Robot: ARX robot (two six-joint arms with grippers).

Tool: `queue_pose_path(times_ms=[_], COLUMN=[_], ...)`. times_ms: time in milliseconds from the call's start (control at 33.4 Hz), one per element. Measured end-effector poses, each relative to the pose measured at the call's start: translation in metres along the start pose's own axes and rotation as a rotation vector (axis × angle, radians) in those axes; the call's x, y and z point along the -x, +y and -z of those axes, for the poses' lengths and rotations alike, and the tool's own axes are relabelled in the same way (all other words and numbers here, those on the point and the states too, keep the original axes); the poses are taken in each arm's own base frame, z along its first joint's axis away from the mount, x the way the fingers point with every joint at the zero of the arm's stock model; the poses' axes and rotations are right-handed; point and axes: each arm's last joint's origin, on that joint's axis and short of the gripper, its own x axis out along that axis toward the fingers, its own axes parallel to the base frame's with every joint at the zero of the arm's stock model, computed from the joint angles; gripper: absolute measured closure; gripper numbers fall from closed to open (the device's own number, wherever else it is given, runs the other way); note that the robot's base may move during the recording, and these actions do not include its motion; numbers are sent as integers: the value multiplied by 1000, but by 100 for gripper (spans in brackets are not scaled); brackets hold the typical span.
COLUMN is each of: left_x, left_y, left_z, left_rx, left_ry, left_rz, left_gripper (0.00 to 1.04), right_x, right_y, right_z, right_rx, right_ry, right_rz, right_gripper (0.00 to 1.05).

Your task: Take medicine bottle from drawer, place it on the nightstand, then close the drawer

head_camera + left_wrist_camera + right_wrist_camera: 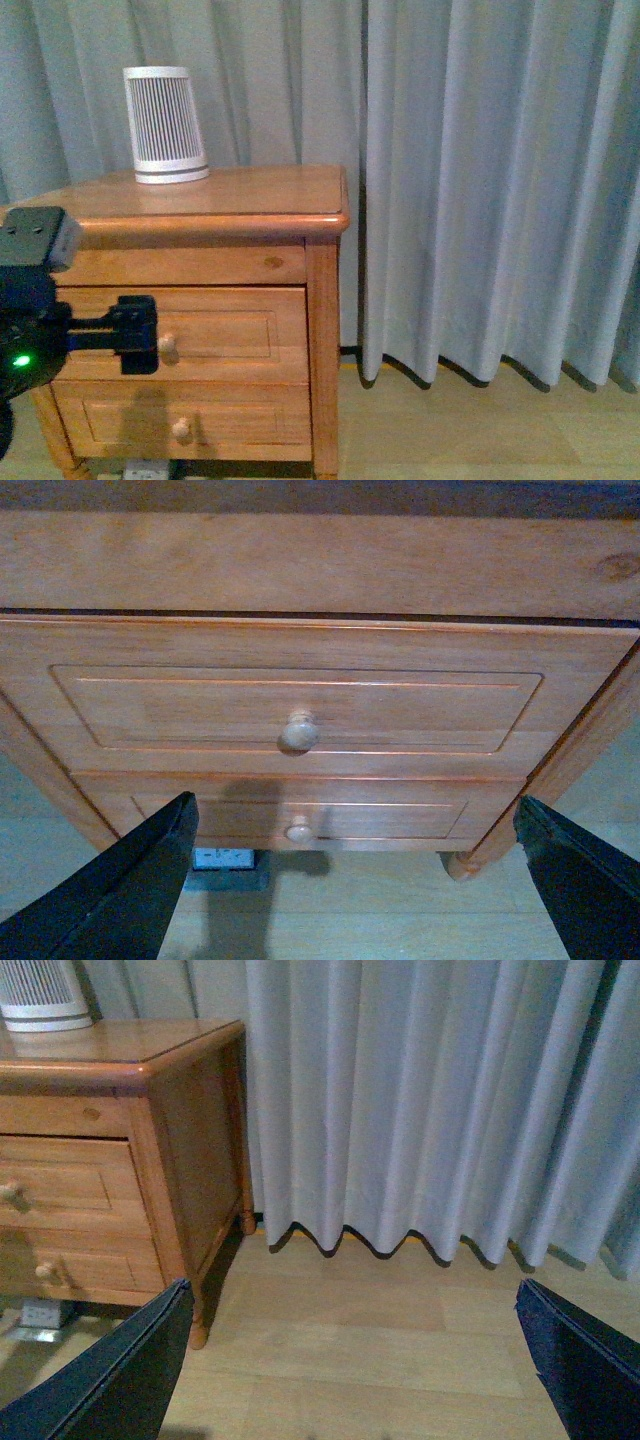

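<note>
The nightstand (250, 205) stands against a pale grey curtain (480, 180), with a ribbed white device (165, 125) upright near the back left of its top. The upper drawer (235, 335) sits shut, its panelled front flush with the frame, and the lower drawer (200, 420) beneath it is shut too. The medicine bottle shows in none of the views. The left gripper (140, 335) hangs level with the upper drawer's front, just beside its small round knob (168, 347) on the knob's left as the front view has it. The left wrist view shows the jaws spread wide and holding nothing, and the knob (299, 730) lies ahead of the gap between the two black fingers (130, 900), clear of both. The right gripper (350, 1285) is outside the front view. Its wrist camera shows it released as well, fingers (580, 1370) far apart, over bare wooden floor (380, 1330) to the right of the nightstand and facing the curtain's hem.
</note>
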Motion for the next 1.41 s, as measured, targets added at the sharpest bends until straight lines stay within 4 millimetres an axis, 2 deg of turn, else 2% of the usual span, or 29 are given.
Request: queue_pose_path(times_ms=[120, 539, 1049, 1408], left_x=[-35, -88, -120, -138], left_y=[-4, -2, 17, 17], left_z=[13, 56, 68, 59], left_rx=[-31, -54, -125, -107], left_ry=[11, 17, -13, -21], left_rz=[4, 34, 1, 11], left_gripper=[7, 7, 7, 7], right_x=[0, 0, 0, 0], right_y=[0, 0, 0, 0], right_z=[0, 0, 0, 0], right_rx=[0, 0, 0, 0], right_ry=[0, 0, 0, 0], right_rz=[0, 0, 0, 0], right_gripper=[7, 7, 7, 7])
